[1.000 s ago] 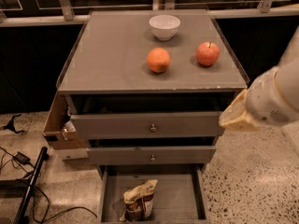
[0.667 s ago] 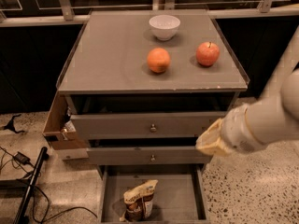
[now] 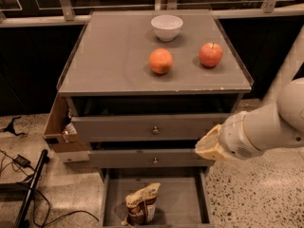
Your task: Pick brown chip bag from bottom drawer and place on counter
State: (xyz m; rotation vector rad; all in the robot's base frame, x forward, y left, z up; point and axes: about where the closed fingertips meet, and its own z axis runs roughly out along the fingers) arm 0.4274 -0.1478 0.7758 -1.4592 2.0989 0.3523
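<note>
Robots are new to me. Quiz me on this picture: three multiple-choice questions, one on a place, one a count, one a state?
1. Where is the gripper? A on the floor; B by the knobbed drawers' right end, higher than the bottom drawer; C behind the cabinet.
2. How many fruits lie on the counter? A one; B four; C two.
3. The brown chip bag is: A lying in the open drawer; B held aloft; C on the counter.
Answers: B, it hangs beside the drawer fronts; C, orange and apple; A, it rests on the drawer floor.
</note>
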